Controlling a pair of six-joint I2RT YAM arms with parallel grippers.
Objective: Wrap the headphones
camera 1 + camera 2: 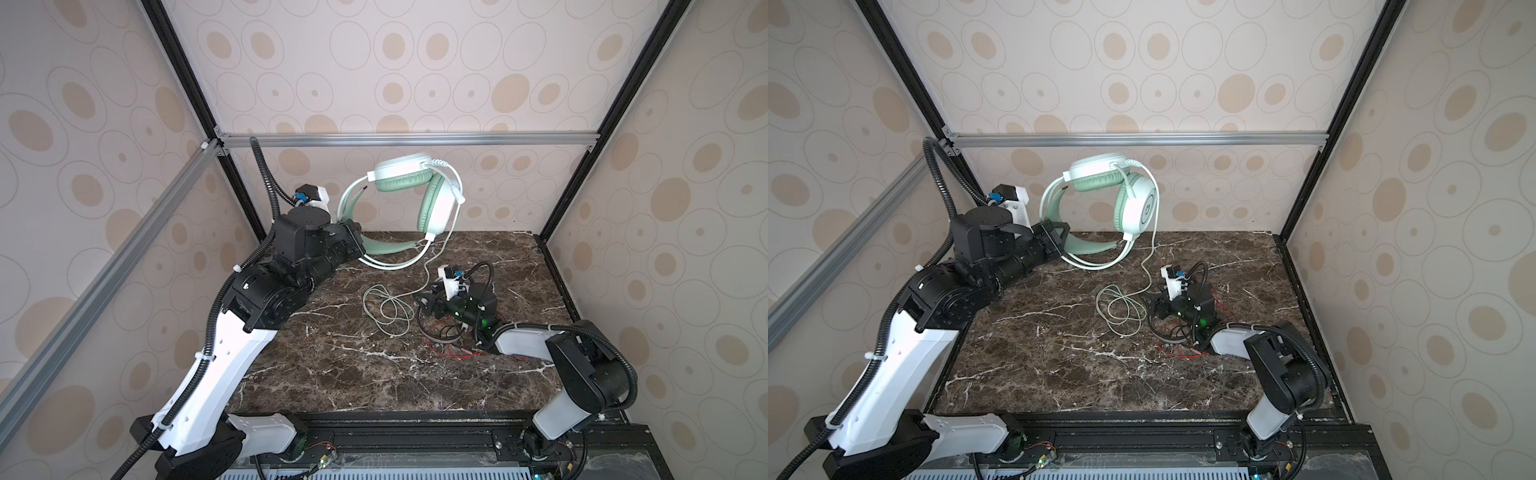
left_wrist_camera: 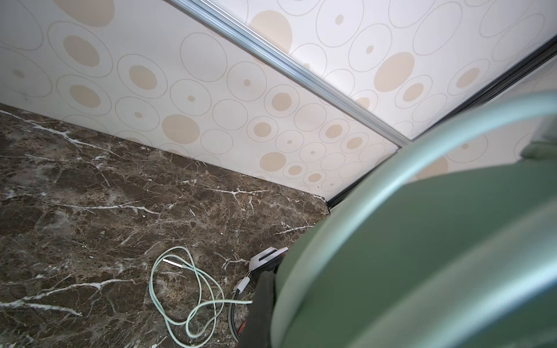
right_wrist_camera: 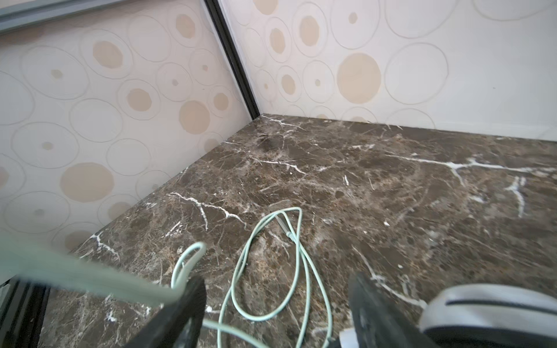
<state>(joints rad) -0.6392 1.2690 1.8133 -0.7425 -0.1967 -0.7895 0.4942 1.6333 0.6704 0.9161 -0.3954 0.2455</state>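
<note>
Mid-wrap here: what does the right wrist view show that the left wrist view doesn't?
Only the right wrist view: the right tool, its black fingers spread wide, and a white-and-grey rounded shell. Only the left wrist view: the mint-green over-ear headset's wide headband, close up. Both: the pale green cable in loose loops on the brown marble tabletop. I cannot identify the right wrist view's blurred green strip or the left wrist view's small white piece.
</note>
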